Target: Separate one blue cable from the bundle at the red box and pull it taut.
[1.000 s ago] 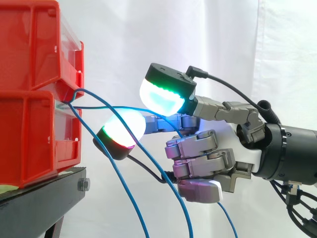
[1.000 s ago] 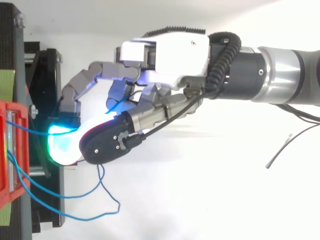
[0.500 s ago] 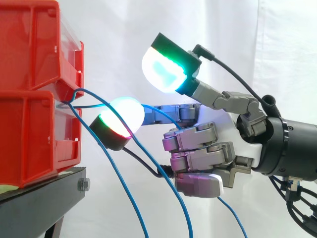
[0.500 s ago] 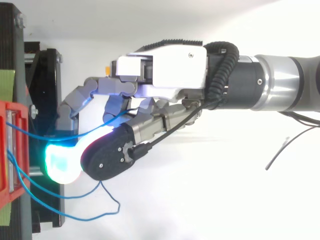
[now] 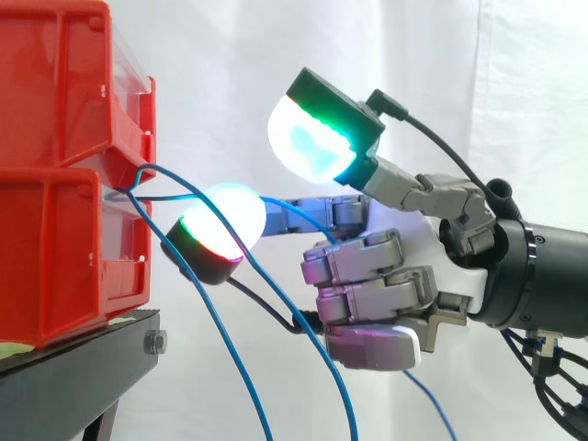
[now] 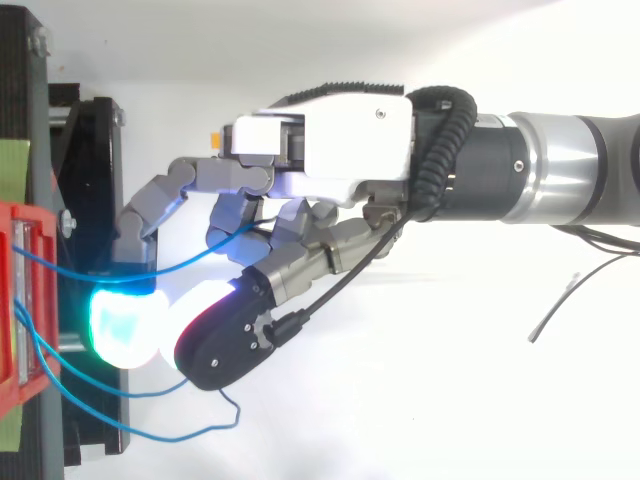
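Red bins (image 5: 55, 165) sit stacked on the black stand (image 5: 73, 367); the hand (image 5: 367, 285) hovers just off their front edge. Thin blue cables (image 5: 158, 167) leave the seam between the bins, likely light, limp and slick. One strand (image 6: 170, 268) runs into the hand; whether it is gripped I cannot tell. Take it near the bins.
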Available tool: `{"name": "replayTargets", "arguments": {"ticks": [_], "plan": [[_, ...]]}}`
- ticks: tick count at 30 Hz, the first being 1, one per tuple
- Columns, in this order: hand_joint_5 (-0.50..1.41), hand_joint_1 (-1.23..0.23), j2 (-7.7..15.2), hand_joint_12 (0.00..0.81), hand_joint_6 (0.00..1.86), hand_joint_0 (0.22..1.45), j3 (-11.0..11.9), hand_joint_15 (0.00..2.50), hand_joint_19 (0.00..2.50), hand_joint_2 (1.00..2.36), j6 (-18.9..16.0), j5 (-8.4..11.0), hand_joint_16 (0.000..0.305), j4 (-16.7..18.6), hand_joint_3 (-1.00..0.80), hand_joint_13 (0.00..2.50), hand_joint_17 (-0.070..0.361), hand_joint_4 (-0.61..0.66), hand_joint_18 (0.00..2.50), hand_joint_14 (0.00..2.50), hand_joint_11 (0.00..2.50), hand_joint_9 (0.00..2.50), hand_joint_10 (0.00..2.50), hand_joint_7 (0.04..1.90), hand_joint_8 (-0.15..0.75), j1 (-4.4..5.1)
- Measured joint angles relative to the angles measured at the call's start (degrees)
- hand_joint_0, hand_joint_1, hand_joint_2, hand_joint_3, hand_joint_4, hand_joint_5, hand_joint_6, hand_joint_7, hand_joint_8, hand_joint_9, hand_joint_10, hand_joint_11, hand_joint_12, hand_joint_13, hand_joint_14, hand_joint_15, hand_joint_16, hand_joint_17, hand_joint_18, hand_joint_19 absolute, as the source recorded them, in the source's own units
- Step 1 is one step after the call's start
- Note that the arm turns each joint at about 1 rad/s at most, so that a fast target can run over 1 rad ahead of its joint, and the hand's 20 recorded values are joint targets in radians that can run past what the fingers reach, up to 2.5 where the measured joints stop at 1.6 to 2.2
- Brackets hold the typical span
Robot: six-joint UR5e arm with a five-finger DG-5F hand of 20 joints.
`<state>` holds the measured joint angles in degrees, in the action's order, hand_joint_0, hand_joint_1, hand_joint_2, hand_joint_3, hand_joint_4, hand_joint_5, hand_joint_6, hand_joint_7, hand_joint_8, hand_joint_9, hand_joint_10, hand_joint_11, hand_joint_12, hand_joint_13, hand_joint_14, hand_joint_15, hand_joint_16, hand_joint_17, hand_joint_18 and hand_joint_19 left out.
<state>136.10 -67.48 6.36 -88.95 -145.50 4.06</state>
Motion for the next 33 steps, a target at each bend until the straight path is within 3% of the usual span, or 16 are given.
{"name": "replayTargets", "arguments": {"ticks": [6, 15, 19, 25, 33], "plan": [[-0.24, -0.54, 0.0, 0.677, 0.85, 0.51, -1.4, 1.42, 0.65, 1.0, -0.2, 0.02, 0.264, -0.6, -0.48, 1.91, 0.198, 0.23, 2.47, 2.5, 2.04, 1.13, 2.5, 0.64, 0.519, -0.09], [-0.22, -0.53, 0.0, 0.753, 0.82, 0.56, -2.3, 1.87, 0.89, 1.01, -0.5, 0.01, 0.266, 0.2, -0.43, 2.11, 0.199, 0.24, 2.5, 2.5, 2.26, 1.46, 2.5, 0.69, 0.589, -0.1], [-0.22, -0.57, 0.0, 0.761, 0.82, 0.58, -2.2, 1.87, 0.91, 1.02, -0.5, 0.18, 0.265, 0.3, -0.32, 2.12, 0.199, 0.22, 2.5, 2.5, 2.27, 1.46, 2.5, 0.7, 0.581, -0.12], [-0.22, -0.58, 0.0, 0.735, 0.82, 0.59, -2.0, 1.81, 0.87, 1.02, -0.6, 0.82, 0.27, 0.4, -0.33, 2.06, 0.203, 0.2, 2.5, 2.5, 2.26, 1.43, 2.5, 0.71, 0.552, -0.34], [-0.23, -0.58, -0.1, 0.677, 0.83, 0.59, -0.7, 1.69, 1.04, 1.01, -1.6, 0.77, 0.257, 0.0, -0.34, 1.95, 0.192, 0.18, 2.5, 2.5, 2.16, 1.35, 2.5, 0.7, 0.513, -0.99]]}}
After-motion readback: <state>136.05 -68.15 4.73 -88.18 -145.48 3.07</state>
